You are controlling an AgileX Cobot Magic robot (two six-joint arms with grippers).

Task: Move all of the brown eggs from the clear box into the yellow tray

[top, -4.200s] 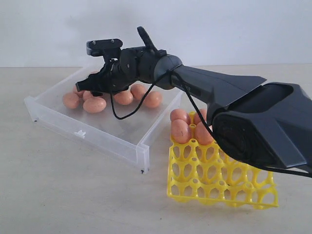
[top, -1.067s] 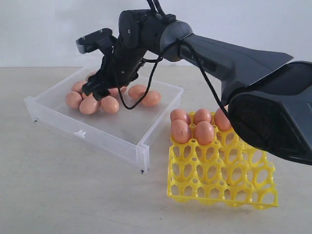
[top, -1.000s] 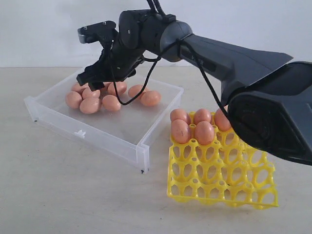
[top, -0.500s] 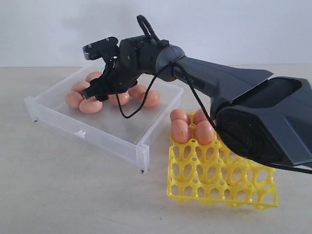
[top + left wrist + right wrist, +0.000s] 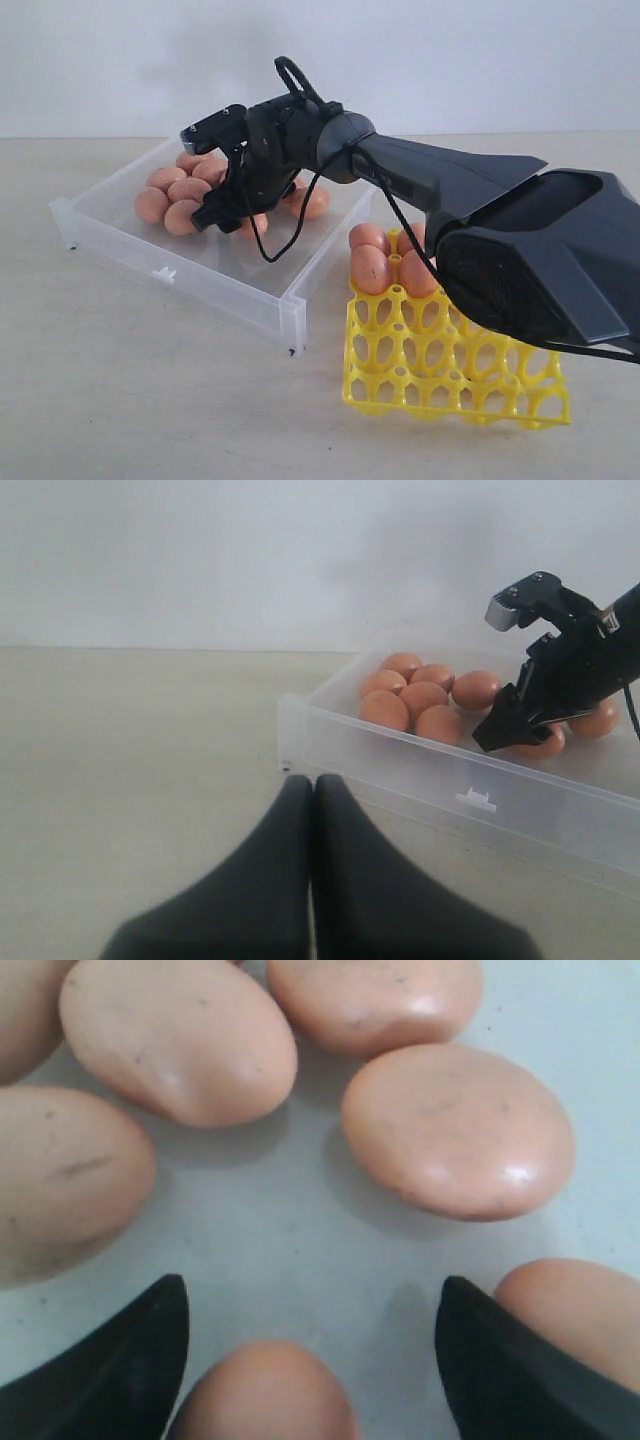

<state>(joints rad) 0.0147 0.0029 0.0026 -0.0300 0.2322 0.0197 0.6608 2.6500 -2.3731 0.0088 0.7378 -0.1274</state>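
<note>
We open on the smooth, orange-brown oval eggs (image 5: pixel 424 696), bunched on the floor of the shallow, clear plastic box (image 5: pixel 200 282), toward its far side in the exterior view. From the left wrist view we count nine in there. Seven are packed shoulder to shoulder, and two more lie apart, partly behind the right gripper (image 5: pixel 220 214). Up close the shells are glossy and pale peach, with faint dark specks and fine scratches.

That right gripper is down inside the box, right at the cluster. Its black fingers (image 5: pixel 110 1380) are spread wide, with one egg lying between the tips. There is a clear gap to the finger on one side, so nothing is clamped.

The long dark right arm (image 5: pixel 450 190) crosses the box's side wall and passes over the back of the bright yellow lattice egg tray (image 5: pixel 450 375), which stands just beside the box. We count four eggs seated in the tray's back cells. The arm hides the far corner, so we cannot tell whether more sit there.

Out front, the left gripper (image 5: pixel 312 805) is high over the beige tabletop (image 5: pixel 120 400), short of the box's front wall. Its two fingers are pressed together on nothing. One box, one tray.
</note>
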